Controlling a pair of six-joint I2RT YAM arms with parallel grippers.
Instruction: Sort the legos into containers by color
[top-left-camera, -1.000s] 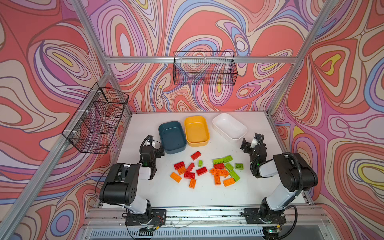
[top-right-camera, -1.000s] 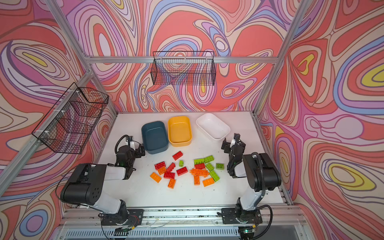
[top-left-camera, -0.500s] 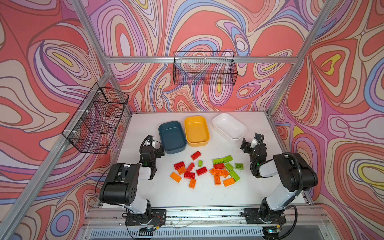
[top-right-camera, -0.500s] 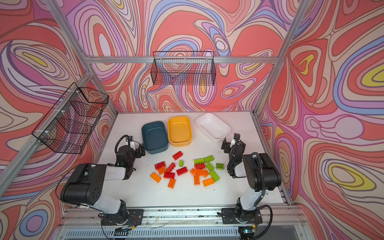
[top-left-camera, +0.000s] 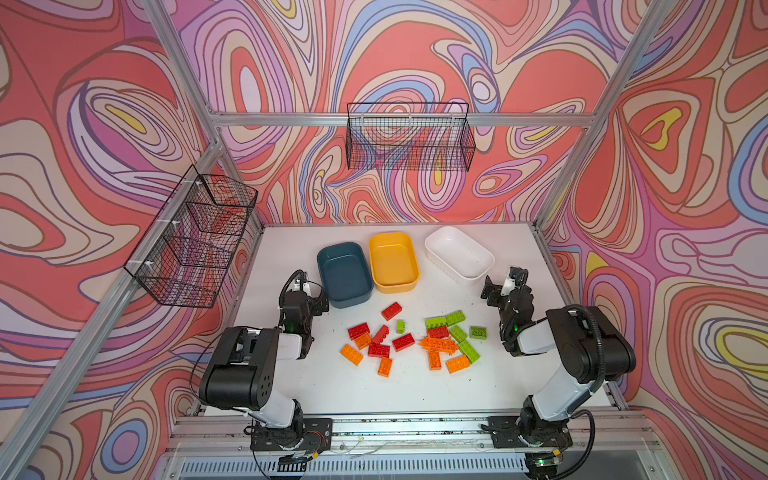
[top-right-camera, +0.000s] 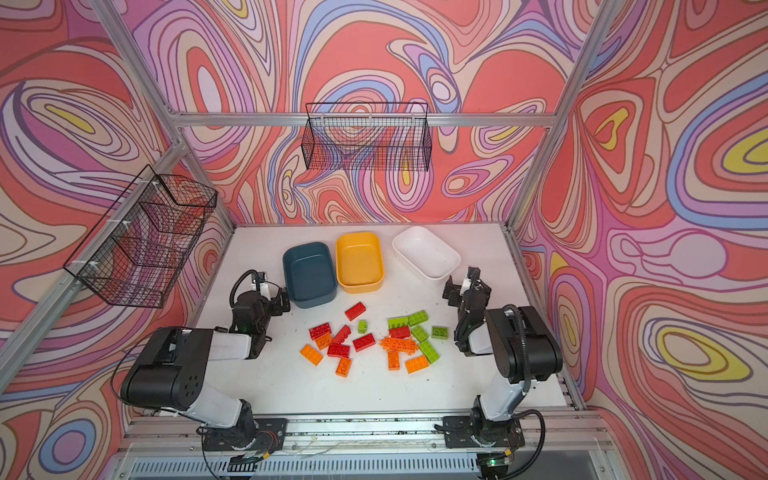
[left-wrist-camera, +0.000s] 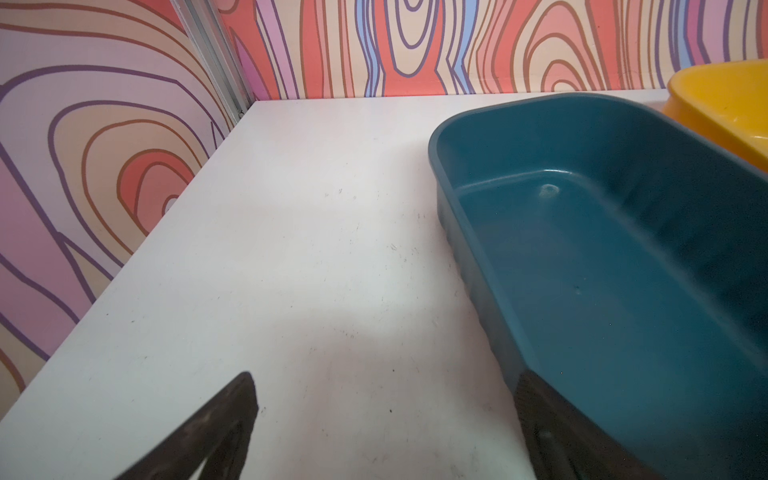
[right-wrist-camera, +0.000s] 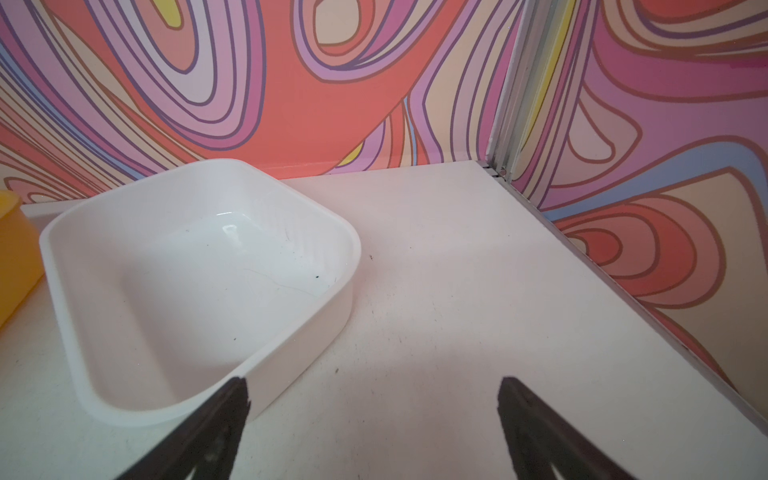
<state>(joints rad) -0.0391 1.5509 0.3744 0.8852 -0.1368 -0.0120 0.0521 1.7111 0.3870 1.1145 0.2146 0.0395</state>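
1. Teal tray (top-left-camera: 343, 276), yellow tray (top-left-camera: 392, 262) and white tray (top-left-camera: 459, 253): ranged in a row toward the far edge of the surface (top-left-camera: 374, 395), all empty, presumably one per colour.
2. Between that row and the near edge: the legos (top-left-camera: 403, 341), loose in red, orange and lime, colours mixed, several touching; none sorted yet.
3. Left fingers (left-wrist-camera: 208, 436): spread wide, gripping nothing, low near the left edge, just beside the teal tray's near corner; touching it or not, cannot tell.
4. Right fingers (right-wrist-camera: 208, 432): likewise apart and empty, near the right edge, just beside the white tray's near corner; seemingly parked clear of the pile.
5. Open surface from either side to the legos; crowding in the cluster nearer the right edge, orange against green, likely to hamper a clean pick.
6. Black wire baskets (top-left-camera: 409, 137) on the walls: well above everything, no obstacle.
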